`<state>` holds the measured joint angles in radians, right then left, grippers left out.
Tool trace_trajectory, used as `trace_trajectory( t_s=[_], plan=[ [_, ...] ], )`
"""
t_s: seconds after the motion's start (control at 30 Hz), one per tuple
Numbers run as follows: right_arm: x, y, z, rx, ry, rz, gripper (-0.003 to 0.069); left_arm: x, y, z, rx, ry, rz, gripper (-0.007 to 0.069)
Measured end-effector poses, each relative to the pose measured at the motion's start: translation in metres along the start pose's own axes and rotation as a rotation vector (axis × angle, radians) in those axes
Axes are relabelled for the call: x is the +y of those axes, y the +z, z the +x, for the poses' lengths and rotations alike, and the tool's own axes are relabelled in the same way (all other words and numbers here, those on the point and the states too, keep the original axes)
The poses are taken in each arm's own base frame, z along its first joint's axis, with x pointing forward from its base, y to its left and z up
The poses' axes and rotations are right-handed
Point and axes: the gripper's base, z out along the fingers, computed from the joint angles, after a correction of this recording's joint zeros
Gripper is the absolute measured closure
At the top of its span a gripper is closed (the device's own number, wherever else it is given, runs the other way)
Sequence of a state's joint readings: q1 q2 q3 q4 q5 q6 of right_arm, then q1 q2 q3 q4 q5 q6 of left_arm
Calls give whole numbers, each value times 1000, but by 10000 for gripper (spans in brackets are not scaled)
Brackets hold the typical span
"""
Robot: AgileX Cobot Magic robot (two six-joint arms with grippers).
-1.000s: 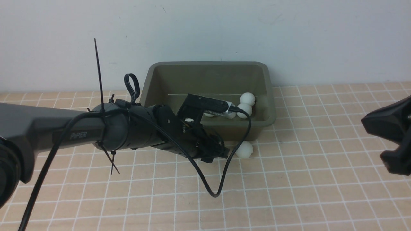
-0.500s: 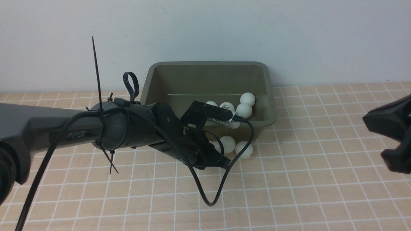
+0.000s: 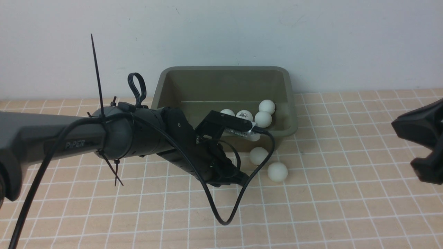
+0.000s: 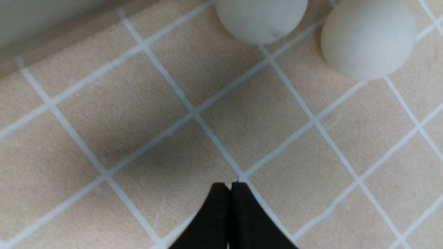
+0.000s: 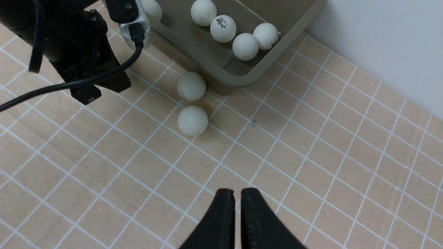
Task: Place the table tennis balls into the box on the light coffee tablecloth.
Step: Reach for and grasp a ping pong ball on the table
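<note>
The olive-green box (image 3: pixel 221 84) stands on the light coffee tablecloth (image 3: pixel 328 207) by the wall, with several white table tennis balls in it, such as one at its right end (image 3: pixel 267 106). Two more balls lie on the cloth in front of the box: one (image 3: pixel 258 155) close to its front wall, the other (image 3: pixel 277 172) nearer me. My left gripper (image 3: pixel 244 180) hangs low over the cloth just left of those two, shut and empty. Its wrist view shows the joined tips (image 4: pixel 230 185) short of both balls (image 4: pixel 261 19) (image 4: pixel 368 38). My right gripper (image 5: pixel 237 192) is shut and empty, off to the right.
A black cable (image 3: pixel 225 218) loops down from the left wrist camera to the cloth in front of the balls. The white wall (image 3: pixel 311 41) rises right behind the box. The right arm's black body (image 3: pixel 425 138) sits at the right edge.
The left jaws have closed on nothing. A second ball came into sight beside them, and both loose balls rolled to the right, one toward me. The left arm drew back slightly.
</note>
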<state>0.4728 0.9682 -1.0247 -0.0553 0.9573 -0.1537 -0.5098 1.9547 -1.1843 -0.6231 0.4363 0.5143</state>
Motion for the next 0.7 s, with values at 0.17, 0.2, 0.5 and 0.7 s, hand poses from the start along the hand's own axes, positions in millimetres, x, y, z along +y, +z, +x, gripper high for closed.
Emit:
trace_trajectory(
  t_s=[0.17,0.2,0.5,0.7],
  plan=[
    [0,0,1,6,3,-1,636,-6,-4,6,73,18,55,634],
    [0,0,1,9,8,-1,636,-9,-8,6,83,24,75,622],
    [0,0,2,20,70,-2,636,-56,-96,-16,-111,124,357,575],
    [1,0,6,64,116,-4,636,-75,-179,-22,-356,297,372,552]
  ],
)
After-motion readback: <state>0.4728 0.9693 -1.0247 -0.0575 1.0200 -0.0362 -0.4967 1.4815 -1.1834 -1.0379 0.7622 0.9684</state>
